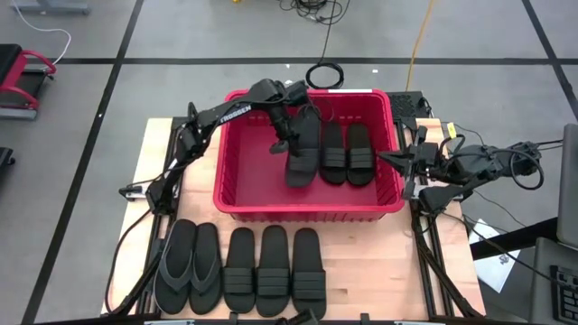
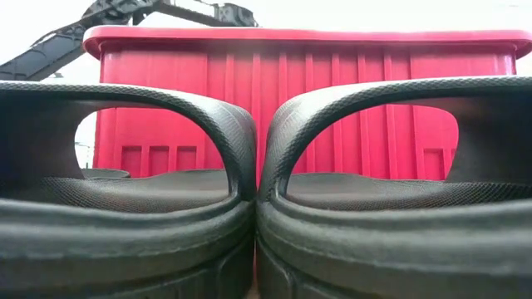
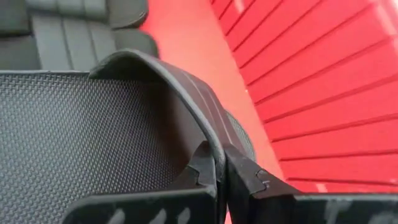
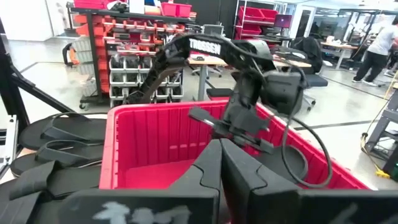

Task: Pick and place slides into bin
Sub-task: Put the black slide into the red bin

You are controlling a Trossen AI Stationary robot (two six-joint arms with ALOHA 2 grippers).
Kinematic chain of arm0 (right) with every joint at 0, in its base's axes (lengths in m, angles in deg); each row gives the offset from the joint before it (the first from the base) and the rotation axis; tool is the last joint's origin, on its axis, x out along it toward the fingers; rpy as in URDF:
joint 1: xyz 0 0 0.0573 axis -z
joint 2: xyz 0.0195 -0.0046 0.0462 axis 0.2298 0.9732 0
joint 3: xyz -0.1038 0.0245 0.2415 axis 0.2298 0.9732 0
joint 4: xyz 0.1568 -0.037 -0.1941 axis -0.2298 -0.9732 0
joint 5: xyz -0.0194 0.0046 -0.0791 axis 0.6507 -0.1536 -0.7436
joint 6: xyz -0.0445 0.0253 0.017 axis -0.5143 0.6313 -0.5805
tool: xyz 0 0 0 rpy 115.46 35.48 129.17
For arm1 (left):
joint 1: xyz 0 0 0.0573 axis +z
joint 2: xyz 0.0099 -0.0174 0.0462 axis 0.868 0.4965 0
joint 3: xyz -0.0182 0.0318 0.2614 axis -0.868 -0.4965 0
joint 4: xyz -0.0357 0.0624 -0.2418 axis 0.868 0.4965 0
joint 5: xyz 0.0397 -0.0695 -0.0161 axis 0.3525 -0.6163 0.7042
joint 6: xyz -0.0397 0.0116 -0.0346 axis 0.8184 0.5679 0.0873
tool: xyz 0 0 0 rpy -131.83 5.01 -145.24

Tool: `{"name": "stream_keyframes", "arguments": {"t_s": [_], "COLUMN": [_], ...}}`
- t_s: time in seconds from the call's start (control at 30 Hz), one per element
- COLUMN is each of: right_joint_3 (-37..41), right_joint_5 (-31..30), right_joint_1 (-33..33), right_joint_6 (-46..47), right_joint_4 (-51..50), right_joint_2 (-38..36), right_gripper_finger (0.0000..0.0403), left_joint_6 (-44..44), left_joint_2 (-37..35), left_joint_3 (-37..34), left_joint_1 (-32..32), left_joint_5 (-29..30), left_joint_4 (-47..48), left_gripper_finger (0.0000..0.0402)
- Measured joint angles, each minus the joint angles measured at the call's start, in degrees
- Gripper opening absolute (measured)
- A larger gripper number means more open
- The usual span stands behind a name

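Note:
My left gripper (image 1: 286, 143) reaches into the red bin (image 1: 307, 209) and is shut on a black strap slide (image 1: 302, 155) near the bin's middle. Two more strap slides (image 1: 347, 152) lie flat, side by side, on the bin floor to its right. My right gripper (image 1: 390, 161) waits shut and empty with its fingertips over the bin's right wall; its shut fingers show in the right wrist view (image 4: 219, 158). Two thong flip-flops (image 1: 190, 267) and three strap slides (image 1: 274, 271) lie in a row on the table in front of the bin. My left gripper pinches the slide's ribbed strap (image 3: 208, 134) at one end, where it comes down to the sole's side. One finger (image 3: 200, 169) is under the strap over the footbed and one (image 3: 244, 177) is outside. The fingers come from above. The slide hangs tilted inside the bin.
The low view is filled by two strap slides (image 2: 125, 208) close to the camera, with the bin's front wall (image 2: 307, 100) behind them. Cables and the right arm's base (image 1: 470, 171) lie right of the bin. Bare bin floor (image 1: 253, 162) shows left of the held slide.

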Motion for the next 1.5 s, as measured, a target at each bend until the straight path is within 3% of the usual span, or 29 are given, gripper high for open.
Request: {"name": "stream_keyframes", "arguments": {"t_s": [0.23,0.93,1.23,1.5], "right_joint_3": [-0.01,0.00,0.00,0.00], "right_joint_5": [0.00,0.02,0.00,-0.02], "right_joint_1": [0.00,0.00,0.00,-0.02], "right_joint_6": [-0.15,1.30,0.33,0.22], "right_joint_4": [0.07,0.17,0.17,0.20], "right_joint_2": [0.00,-0.02,-0.02,-0.04], "right_gripper_finger": [0.0000,0.0000,0.0000,0.0000], "left_joint_6": [-0.76,-4.63,-5.11,-4.14], "left_joint_2": [3.25,8.88,8.87,8.46], "left_joint_3": [-0.01,-0.07,-8.93,-9.39], "left_joint_1": [0.70,3.77,5.30,5.53], "left_joint_5": [-6.77,-10.56,-11.74,-12.18], "left_joint_4": [-0.92,-0.76,-5.19,-8.66], "left_gripper_finger": [0.0001,0.0001,0.0001,0.0001]}}
